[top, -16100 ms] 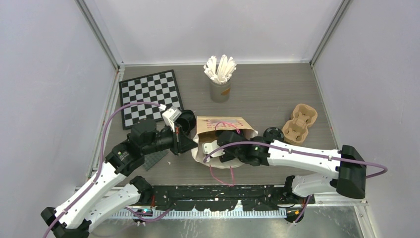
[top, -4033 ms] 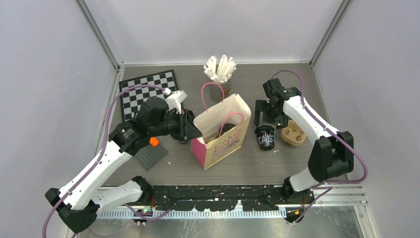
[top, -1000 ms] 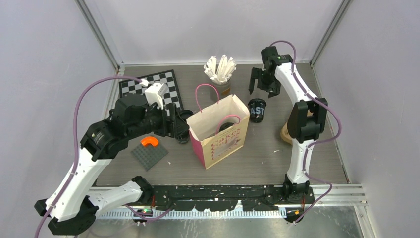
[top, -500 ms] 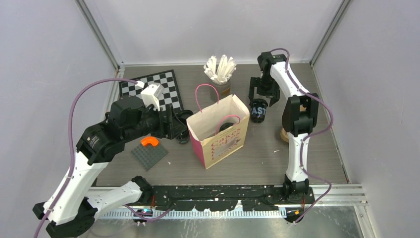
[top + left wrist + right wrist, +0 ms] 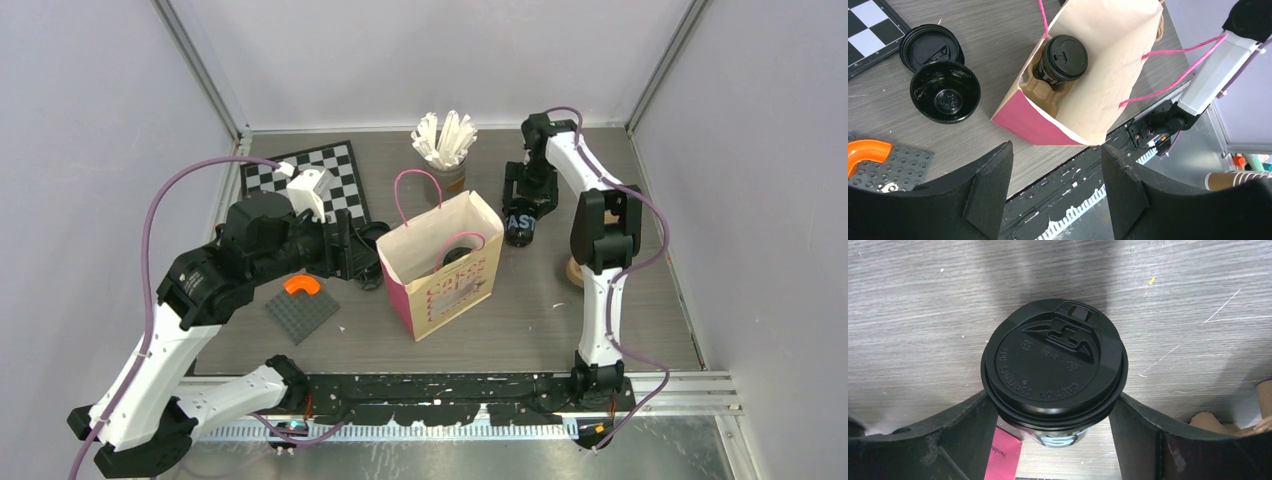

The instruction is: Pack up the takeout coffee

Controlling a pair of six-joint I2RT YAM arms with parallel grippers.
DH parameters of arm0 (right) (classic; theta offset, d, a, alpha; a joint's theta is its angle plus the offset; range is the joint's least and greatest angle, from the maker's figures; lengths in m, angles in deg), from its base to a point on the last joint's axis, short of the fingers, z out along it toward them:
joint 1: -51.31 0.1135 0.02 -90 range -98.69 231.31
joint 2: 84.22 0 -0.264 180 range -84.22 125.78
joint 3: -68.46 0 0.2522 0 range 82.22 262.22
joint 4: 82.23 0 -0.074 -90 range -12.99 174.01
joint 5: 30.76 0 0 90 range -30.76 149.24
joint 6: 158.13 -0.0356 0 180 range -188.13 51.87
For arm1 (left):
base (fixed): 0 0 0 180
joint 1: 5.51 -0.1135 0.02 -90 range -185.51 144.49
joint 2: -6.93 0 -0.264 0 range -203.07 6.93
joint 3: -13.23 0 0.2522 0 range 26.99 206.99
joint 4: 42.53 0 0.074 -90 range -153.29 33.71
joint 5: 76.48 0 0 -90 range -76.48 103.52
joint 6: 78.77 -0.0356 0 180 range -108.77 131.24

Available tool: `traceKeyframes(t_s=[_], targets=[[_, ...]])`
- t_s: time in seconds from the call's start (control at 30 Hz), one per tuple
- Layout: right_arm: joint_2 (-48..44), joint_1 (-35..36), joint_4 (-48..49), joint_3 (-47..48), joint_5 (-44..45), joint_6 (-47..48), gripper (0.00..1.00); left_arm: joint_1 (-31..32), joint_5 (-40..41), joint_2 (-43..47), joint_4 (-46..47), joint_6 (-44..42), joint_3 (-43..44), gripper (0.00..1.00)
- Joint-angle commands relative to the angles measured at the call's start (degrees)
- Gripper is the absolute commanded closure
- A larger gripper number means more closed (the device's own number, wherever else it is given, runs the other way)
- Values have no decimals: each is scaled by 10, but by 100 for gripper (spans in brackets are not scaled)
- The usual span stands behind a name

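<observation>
A black takeout coffee cup (image 5: 519,226) with its lid (image 5: 1054,360) on stands on the table just right of the pink paper bag (image 5: 445,285). My right gripper (image 5: 524,200) reaches down over it, and its fingers (image 5: 965,432) are open on both sides of the lid's rim. A second lidded cup (image 5: 1064,56) sits inside the bag in a brown carrier (image 5: 1039,85). An uncovered black cup (image 5: 945,91) and a loose lid (image 5: 930,44) lie left of the bag. My left gripper (image 5: 1058,187) hangs open to the left of the bag, holding nothing.
A grey cup of white sticks (image 5: 445,150) stands behind the bag. A chessboard (image 5: 300,180) lies at the back left. A grey studded plate (image 5: 300,312) with an orange piece (image 5: 300,285) lies under my left arm. A second brown carrier (image 5: 577,270) shows behind my right arm.
My right gripper has moved from the back of the table down over the lidded cup, and its jaws are still open. My left arm has moved up and its gripper has opened.
</observation>
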Motion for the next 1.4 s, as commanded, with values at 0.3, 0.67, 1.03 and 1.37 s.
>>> traceKeyframes(t_s=[0.3, 0.67, 1.03, 1.37], targets=[[-224, -8, 415, -311, -8, 91, 28, -1, 2, 9, 21, 4, 0, 34], [-391, -9, 665, -499, -8, 142, 30, -1, 16, 6, 10, 5, 20, 34], [-648, -2, 633, -514, -45, 204, 30, -1, 22, -96, -45, 10, 215, 33], [-794, 98, 575, -446, -173, 253, 29, -1, -137, -228, 29, -43, 359, 29]])
